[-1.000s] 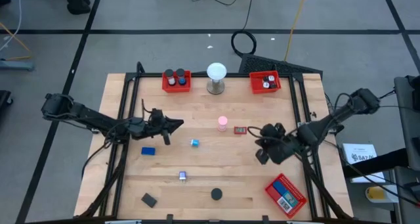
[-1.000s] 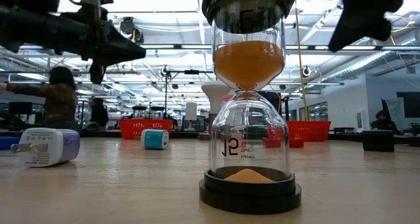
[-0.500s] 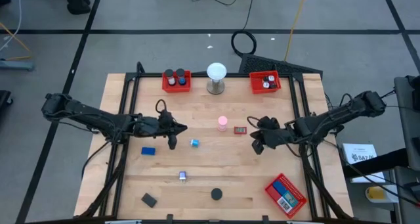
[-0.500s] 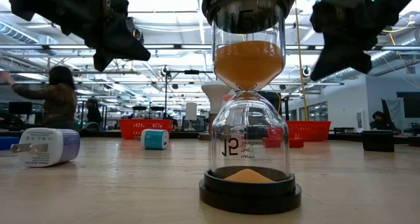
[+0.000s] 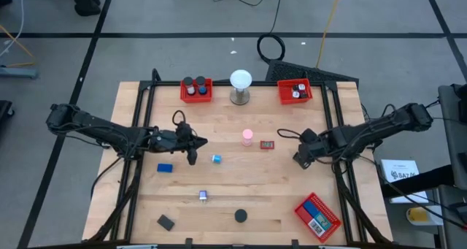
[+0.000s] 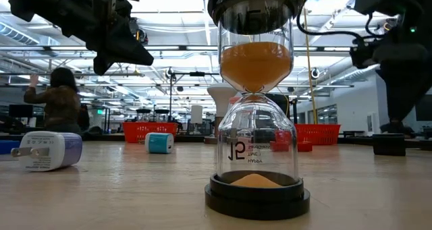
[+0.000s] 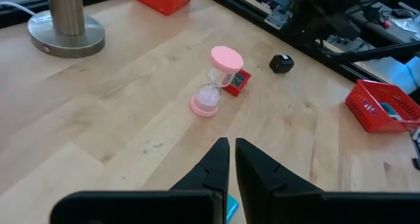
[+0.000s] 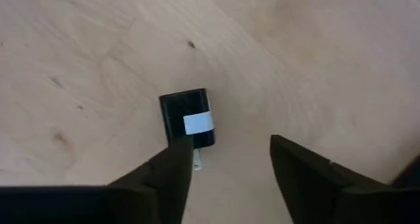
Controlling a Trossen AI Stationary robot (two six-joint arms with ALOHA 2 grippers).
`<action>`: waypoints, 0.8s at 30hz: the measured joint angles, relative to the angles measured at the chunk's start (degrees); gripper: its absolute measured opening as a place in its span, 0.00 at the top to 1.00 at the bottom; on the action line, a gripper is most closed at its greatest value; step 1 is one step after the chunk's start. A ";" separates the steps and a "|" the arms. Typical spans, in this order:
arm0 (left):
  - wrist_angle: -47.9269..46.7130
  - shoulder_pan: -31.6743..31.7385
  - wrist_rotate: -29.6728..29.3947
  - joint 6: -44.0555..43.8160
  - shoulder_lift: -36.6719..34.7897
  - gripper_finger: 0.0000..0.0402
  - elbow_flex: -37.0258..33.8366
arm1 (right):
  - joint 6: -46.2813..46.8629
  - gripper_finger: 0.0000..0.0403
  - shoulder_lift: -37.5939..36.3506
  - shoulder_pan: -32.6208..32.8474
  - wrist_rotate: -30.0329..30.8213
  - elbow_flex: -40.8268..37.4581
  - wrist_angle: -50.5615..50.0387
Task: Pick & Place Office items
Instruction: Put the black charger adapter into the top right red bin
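Your right gripper (image 8: 226, 161) hangs with fingers spread and empty over the black charger (image 8: 188, 119) lying flat on the worktop (image 8: 98, 46), just ahead of one fingertip; your left gripper (image 7: 230, 159), pinched shut and empty, is farther off.

Pink hourglass (image 5: 247, 136) mid-surface, small red block (image 5: 267, 144) just to its right. White globe on metal base (image 5: 240, 86) behind, between two red mesh trays (image 5: 196, 90) at back edge.
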 joint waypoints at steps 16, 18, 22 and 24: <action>-0.03 -0.02 0.04 0.09 0.00 0.94 0.00 | -1.51 0.28 -0.26 8.90 3.29 -5.76 7.92; -0.03 -0.02 0.04 0.09 0.00 0.94 0.00 | -0.97 0.28 -0.22 9.99 5.69 -7.39 10.45; -0.10 -0.02 0.06 0.09 0.00 0.94 0.00 | -0.45 0.32 -0.22 10.95 8.40 -11.16 15.07; -0.10 -0.02 0.07 0.09 0.00 0.94 0.00 | 0.81 0.34 -0.22 10.95 9.06 -12.86 16.00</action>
